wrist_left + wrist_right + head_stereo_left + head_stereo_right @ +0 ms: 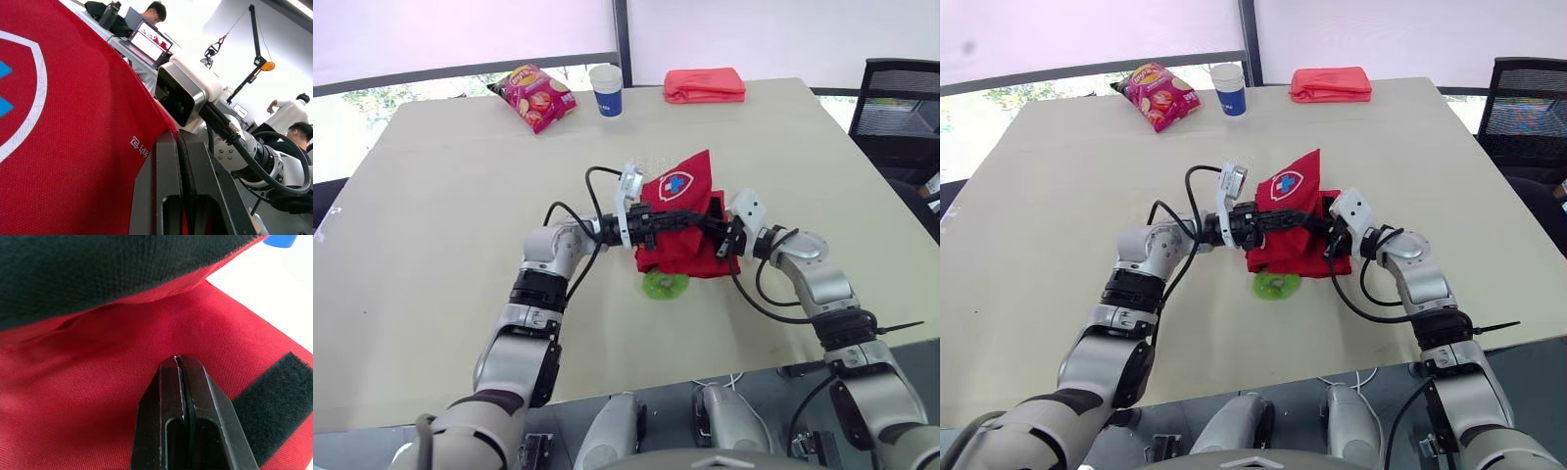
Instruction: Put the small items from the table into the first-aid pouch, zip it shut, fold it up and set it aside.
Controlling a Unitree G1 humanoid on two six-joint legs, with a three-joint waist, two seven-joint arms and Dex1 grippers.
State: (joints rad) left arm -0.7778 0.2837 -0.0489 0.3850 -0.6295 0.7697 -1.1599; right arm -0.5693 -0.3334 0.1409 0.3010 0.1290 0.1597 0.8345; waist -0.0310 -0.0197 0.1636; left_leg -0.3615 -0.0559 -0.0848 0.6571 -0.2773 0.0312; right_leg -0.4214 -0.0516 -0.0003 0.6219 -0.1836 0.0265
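Left gripper (182, 139): fingers together, clamped on the raised flap of the red pouch (674, 257). Right gripper (178, 360): fingers together, tips against the pouch fabric. Green item (666, 285) at the pouch's 6 o'clock.

The left arm (543, 274) and right arm (813, 279) bend inward at the elbows and meet at the first-aid pouch (680, 186). The left tool (693, 217) reaches across the pouch's front, pinching its red fabric. The right tool (178, 360), at the pouch's right side, has its fingers (161, 401) pressed together, tips at the fabric.
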